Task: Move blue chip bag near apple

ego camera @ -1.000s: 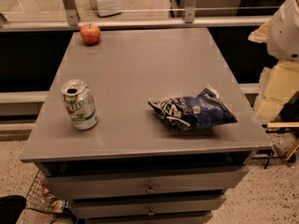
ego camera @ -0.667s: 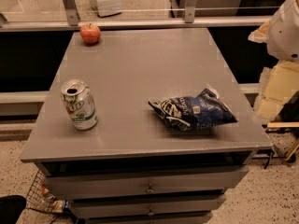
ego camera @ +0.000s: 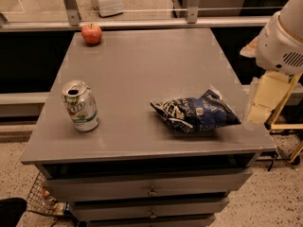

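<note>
The bag (ego camera: 196,113) lies flat on the grey counter (ego camera: 142,70), toward its front right. The apple (ego camera: 92,33) sits at the far left corner, well apart from the bag. 1 opened can (ego camera: 80,106) stands upright at the front left. The claw (ego camera: 261,100) hangs off the counter's right edge, near the bag's right end; it is wide open.

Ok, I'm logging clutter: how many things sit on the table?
3: apple at far left corner, can near left, bag near right. None look hidden. Gripper hangs beside the table, off its right edge.
</note>
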`<state>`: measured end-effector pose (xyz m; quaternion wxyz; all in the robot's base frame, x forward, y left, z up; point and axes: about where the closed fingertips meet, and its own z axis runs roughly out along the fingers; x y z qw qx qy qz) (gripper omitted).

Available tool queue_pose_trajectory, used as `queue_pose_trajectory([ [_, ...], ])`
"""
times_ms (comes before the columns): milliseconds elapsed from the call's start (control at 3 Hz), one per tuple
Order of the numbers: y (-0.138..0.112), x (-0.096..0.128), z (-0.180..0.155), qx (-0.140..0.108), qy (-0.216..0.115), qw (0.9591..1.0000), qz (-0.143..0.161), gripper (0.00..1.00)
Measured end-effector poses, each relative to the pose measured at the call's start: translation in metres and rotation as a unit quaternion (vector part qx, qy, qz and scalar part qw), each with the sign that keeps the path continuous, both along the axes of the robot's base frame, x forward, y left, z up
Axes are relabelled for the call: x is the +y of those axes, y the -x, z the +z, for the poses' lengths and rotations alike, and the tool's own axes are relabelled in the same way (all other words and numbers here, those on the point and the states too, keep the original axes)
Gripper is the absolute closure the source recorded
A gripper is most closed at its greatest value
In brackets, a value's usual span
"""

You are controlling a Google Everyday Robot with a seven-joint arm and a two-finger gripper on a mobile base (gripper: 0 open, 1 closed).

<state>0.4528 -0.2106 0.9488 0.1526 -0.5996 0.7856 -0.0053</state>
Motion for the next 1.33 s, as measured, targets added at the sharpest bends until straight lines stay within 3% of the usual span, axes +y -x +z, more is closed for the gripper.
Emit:
queue_pose_trajectory([
  [333, -0.004, 0.006, -0.025, 0.017, -0.039, 0.9991, 0.003, 0.0],
  [1000, 0.0, 0.034, -0.065, 0.008, -0.125, 0.9917, 0.032, 0.0],
  [1333, 0.0, 0.034, -0.065, 0.008, -0.125, 0.9917, 0.032, 0.0],
])
